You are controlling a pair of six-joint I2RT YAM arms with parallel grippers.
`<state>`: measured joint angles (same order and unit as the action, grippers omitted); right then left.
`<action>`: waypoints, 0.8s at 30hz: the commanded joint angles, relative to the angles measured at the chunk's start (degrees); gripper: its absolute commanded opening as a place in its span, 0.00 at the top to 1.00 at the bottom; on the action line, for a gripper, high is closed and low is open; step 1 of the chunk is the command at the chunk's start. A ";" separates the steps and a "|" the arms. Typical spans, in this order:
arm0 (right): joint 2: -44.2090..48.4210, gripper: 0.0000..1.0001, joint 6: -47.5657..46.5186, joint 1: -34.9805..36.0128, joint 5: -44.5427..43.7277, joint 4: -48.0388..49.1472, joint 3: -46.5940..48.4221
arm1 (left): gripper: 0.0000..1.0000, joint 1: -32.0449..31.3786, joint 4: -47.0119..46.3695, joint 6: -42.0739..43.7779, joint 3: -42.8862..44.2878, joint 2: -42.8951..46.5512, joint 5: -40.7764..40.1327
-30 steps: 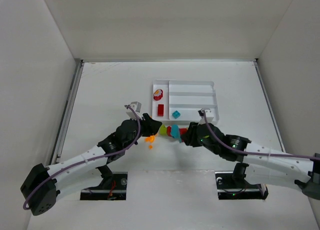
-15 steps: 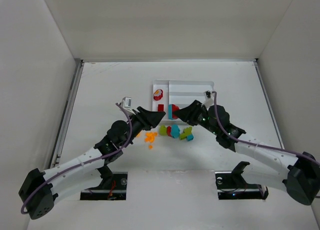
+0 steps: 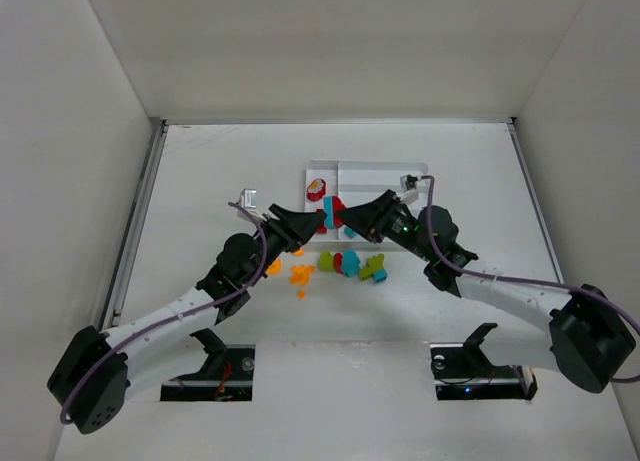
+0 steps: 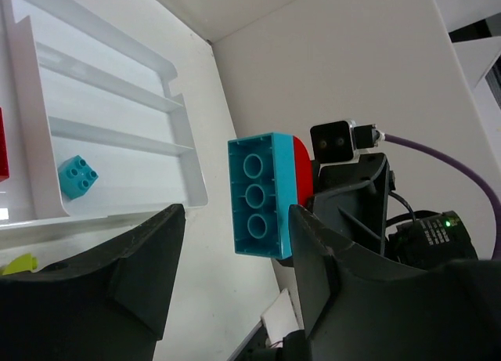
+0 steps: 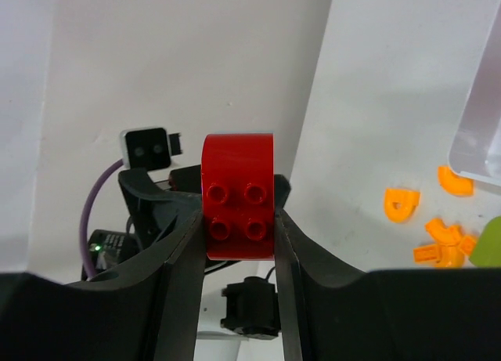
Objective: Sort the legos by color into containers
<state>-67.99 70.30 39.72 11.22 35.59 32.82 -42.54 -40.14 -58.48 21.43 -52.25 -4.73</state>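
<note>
The sorting has only just begun. Most of the legos lie loose on the counter [image 3: 200,181], just on the near side of the white tray [image 3: 385,195]. There is a bunch of orange legos [image 3: 300,274], a lime green lego [image 3: 326,260], a loose teal lego [image 3: 350,263] and a green lego [image 3: 375,271]. All of these have to go in.

The tray has one tall thin part on the left and three long parts. In the tall part there is a red piece [image 3: 316,190]. In the nearest long part sits a small teal lego [image 4: 78,177]. The other two long parts show no legos. From above, the arms hide a bit of the tray, so there may be more that I cannot see.

The right claw [image 5: 239,218] is pinching a red lego [image 5: 239,169] up in the air, over the near left of the tray. A big teal lego [image 4: 258,193] is stuck to it. The left claw [image 4: 235,216] is spread wide. It has one finger on each side of the big teal lego and does not touch it. I think these two must be pulled apart first. Then red can go with red and teal with teal.
</note>
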 commanded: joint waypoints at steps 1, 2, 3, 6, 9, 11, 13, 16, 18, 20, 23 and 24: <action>-1.00 0.68 3.08 -0.04 2.05 8.43 -0.38 | 0.46 0.67 -7.84 -2.69 -0.42 -2.23 2.36; -1.53 0.68 3.78 -0.13 2.40 9.40 -0.47 | 0.46 0.67 -8.89 -2.95 -0.51 -3.03 2.53; -2.23 0.68 4.83 -0.31 3.10 10.71 -0.65 | 0.46 0.84 -10.03 -3.57 -0.60 -3.90 2.71; -4.17 0.68 6.86 -0.40 4.33 13.97 -0.91 | 0.46 1.28 -12.41 -4.45 -0.95 -5.05 2.89; -5.84 0.68 7.83 -0.40 4.95 15.47 -1.09 | 0.49 1.72 -13.73 -4.89 -1.04 -5.67 2.89; -6.63 0.67 8.44 -0.40 4.86 16.69 -1.35 | 0.54 1.81 -13.74 -5.15 -0.78 -6.02 2.97; -7.33 0.67 9.32 -0.22 5.04 18.19 -1.35 | 0.58 1.81 -13.74 -5.42 -0.69 -6.37 2.97; -8.48 0.67 9.94 -0.22 5.21 18.99 -1.35 | 0.64 1.90 -13.74 -5.42 -0.60 -6.55 2.97; -9.09 0.67 10.03 -0.31 5.12 19.25 -1.44 | 0.69 1.98 -13.74 -5.42 -0.43 -6.64 3.50; -9.53 0.67 10.12 -0.40 5.04 19.42 -1.53 | 0.73 2.07 -13.74 -5.24 -0.34 -6.64 3.76; -9.97 0.67 10.29 -1.10 4.95 20.21 -2.14 | 0.79 2.77 -13.74 -5.07 -0.69 -5.85 3.77; -9.97 0.67 10.29 -1.36 4.95 20.39 -2.41 | 0.80 3.21 -13.74 -5.07 -1.04 -5.41 3.77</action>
<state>-77.56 79.70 39.00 15.33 50.92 30.92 -40.16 -49.82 -63.75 20.95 -59.07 -2.39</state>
